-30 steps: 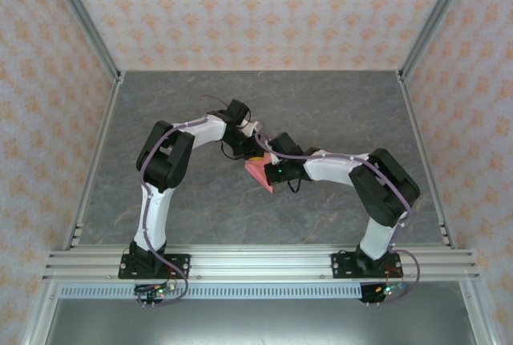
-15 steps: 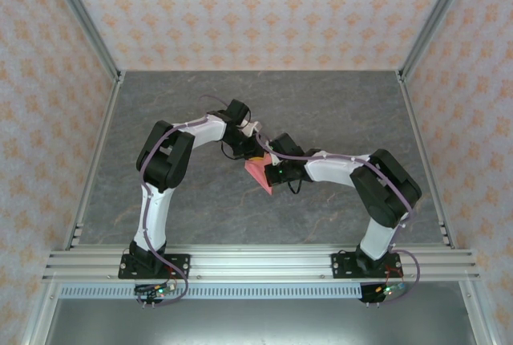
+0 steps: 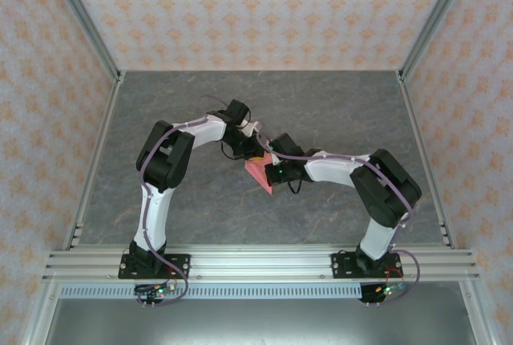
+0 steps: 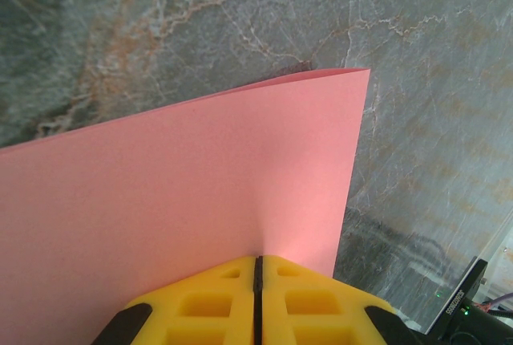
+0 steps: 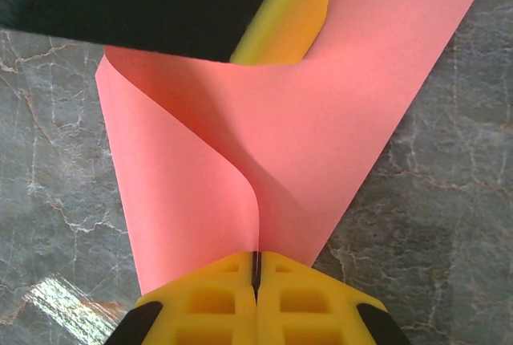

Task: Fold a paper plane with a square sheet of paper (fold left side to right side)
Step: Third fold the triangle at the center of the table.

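Two sets of jaws pinch tight on the square sheet of paper [image 5: 321, 136], left gripper [image 4: 257, 263] and right gripper [image 5: 256, 258] each at an edge, the sheet curling between them over the middle of the table [image 3: 337, 104]. Uneven pulling could tear it or skew the crease.

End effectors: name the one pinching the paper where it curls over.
The right end effector: the sheet loops into its grip; the left end effector pinches a flat edge.

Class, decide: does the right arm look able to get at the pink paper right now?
Probably yes: the right gripper is shut on the square sheet of paper, with nothing between them.
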You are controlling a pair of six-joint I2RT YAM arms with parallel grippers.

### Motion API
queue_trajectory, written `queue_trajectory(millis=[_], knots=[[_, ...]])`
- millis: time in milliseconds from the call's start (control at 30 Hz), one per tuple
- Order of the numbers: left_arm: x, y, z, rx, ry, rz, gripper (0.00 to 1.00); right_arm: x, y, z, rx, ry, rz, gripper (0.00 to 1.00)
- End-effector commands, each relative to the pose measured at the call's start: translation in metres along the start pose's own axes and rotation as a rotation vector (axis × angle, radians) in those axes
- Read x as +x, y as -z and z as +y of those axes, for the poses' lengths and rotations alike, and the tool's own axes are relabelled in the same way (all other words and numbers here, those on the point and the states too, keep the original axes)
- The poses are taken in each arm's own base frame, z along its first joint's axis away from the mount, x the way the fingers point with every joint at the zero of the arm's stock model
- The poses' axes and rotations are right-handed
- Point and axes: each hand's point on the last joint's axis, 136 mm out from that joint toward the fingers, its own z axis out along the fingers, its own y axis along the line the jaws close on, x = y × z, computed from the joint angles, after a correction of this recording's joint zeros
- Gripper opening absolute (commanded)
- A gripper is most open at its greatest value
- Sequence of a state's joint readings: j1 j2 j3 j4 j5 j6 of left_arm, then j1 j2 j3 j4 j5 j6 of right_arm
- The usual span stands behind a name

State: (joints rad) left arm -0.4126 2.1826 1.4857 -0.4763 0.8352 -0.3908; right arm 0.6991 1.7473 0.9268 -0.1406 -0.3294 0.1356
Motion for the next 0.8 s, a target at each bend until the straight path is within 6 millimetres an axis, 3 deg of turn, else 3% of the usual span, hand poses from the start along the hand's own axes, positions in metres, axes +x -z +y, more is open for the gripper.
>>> queue_trajectory(millis=[0,400,767], knots=[[0.027,-0.021,0.023,-0.06,0.044,0.092,0.1,-0.014,0.006,-0.001,0.02,-0.01,-0.046,0.0],[0.028,-0.022,0.024,-0.059,0.046,0.095,0.1,-0.016,0.002,-0.001,0.022,-0.017,-0.034,0.0],[0.028,-0.02,0.023,-0.058,0.044,0.093,0.1,-0.002,-0.004,-0.008,0.048,-0.009,0.012,0.0]])
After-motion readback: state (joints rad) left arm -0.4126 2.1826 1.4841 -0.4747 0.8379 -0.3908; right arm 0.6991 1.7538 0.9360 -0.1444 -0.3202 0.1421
